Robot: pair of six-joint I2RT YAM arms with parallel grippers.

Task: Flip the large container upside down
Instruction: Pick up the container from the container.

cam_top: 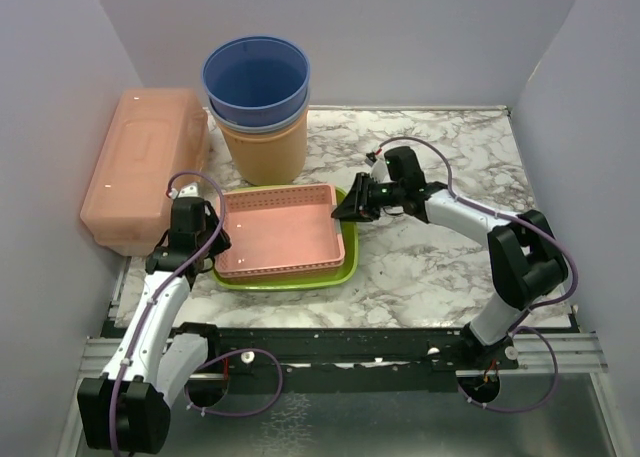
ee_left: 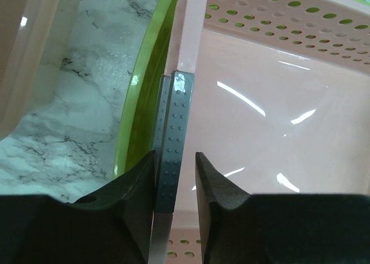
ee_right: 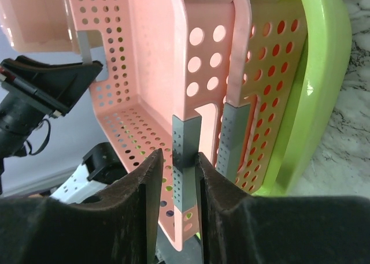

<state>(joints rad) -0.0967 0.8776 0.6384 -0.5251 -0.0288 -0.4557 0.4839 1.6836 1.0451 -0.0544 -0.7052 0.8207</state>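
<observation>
Pink basket (cam_top: 285, 239) upright, long axis L-R

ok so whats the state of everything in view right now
pink basket: upright, nested in green tray, not yet gripped
green tray: upright under it
blue bucket: upright, stacked in tan bucket
tan bucket: upright
lidded box: closed
left gripper: part open at pink basket
right gripper: part open at pink basket
</observation>
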